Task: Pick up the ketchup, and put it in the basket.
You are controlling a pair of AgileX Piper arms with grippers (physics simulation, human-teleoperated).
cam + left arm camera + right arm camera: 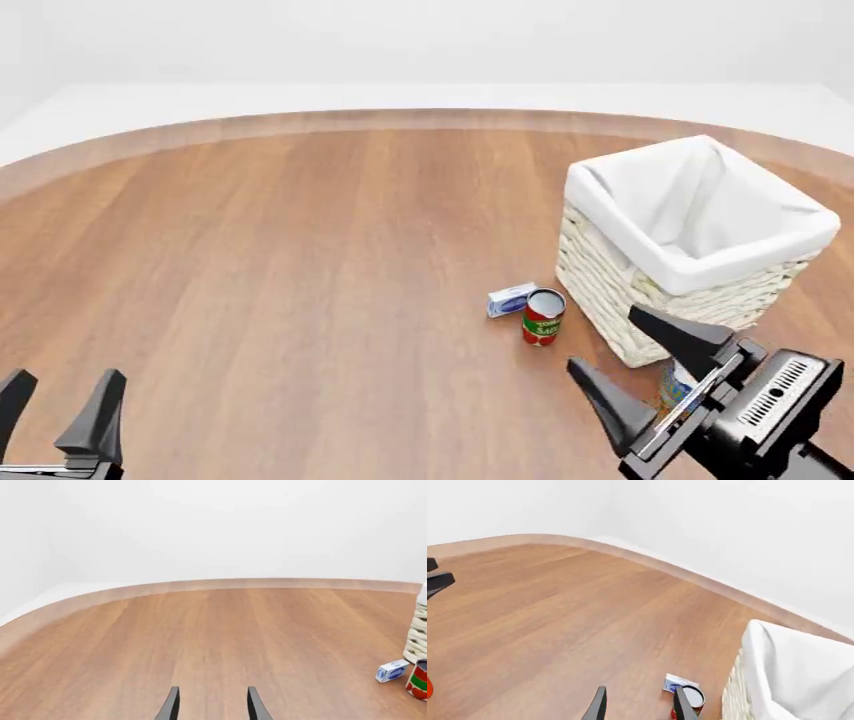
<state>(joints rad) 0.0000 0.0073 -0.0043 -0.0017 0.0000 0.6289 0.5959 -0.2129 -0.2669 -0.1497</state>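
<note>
The ketchup does not show in the front view; a red-orange sliver (428,688) at the very edge of the right wrist view may be it, too little to tell. The basket (627,285), cream wicker with a white cloth lining, stands at the right of the table and also shows as the basket (790,680) in the right wrist view. My right gripper (643,368) hovers open just in front of it, nothing between its fingers. Far off at the near left, my left gripper (56,405) is open and empty over bare wood.
A red-and-green can (542,316) and a small white-and-blue box (510,299) stand left of the basket. An orange-and-blue can (675,386) is partly hidden behind my right gripper. The table's curved far edge (400,118) runs along the back.
</note>
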